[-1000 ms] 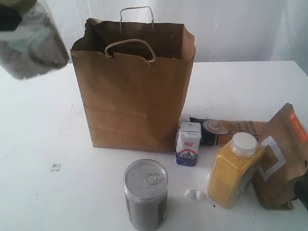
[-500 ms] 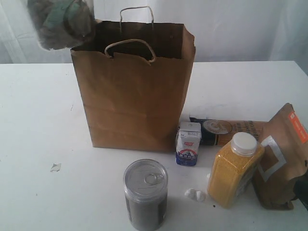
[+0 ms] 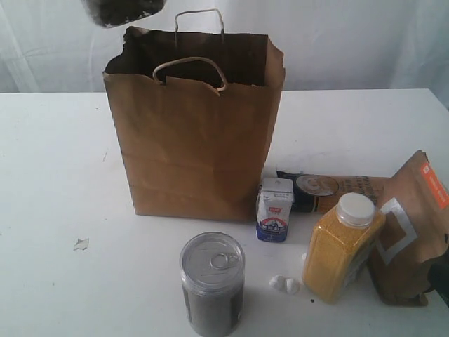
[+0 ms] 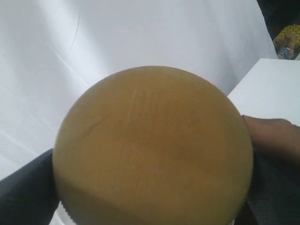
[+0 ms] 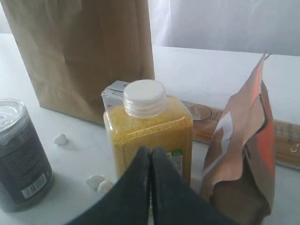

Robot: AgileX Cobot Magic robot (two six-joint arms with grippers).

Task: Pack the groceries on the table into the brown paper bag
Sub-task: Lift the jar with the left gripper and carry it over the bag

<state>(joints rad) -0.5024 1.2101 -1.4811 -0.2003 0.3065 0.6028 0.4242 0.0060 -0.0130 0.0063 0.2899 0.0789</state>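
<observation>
The brown paper bag (image 3: 196, 133) stands open on the white table (image 3: 56, 175). A clear jar (image 3: 123, 10) hangs at the top edge above the bag's left rim; its gold lid (image 4: 152, 145) fills the left wrist view, and my left gripper (image 4: 152, 197) holds it with jaws spread wide, with dark fingers (image 4: 28, 187) showing at either side. On the table stand the pull-tab can (image 3: 212, 283), small white-blue carton (image 3: 274, 209), yellow-grain bottle (image 3: 342, 247) and brown pouch (image 3: 414, 232). The spaghetti packet (image 3: 330, 191) lies flat behind them. My right gripper (image 5: 150, 152) is shut and empty, just in front of the bottle (image 5: 147, 126).
Small white crumbs (image 3: 284, 283) lie between can and bottle. A little pale scrap (image 3: 81, 244) lies on the table's left side. A white curtain (image 3: 337, 42) hangs behind the table. The bag's paper handles (image 3: 191, 67) stand up at its rim.
The jar has travelled from the upper left corner rightward and upward, ending above the bag's left rim. The groceries on the table and the right gripper have not moved.
</observation>
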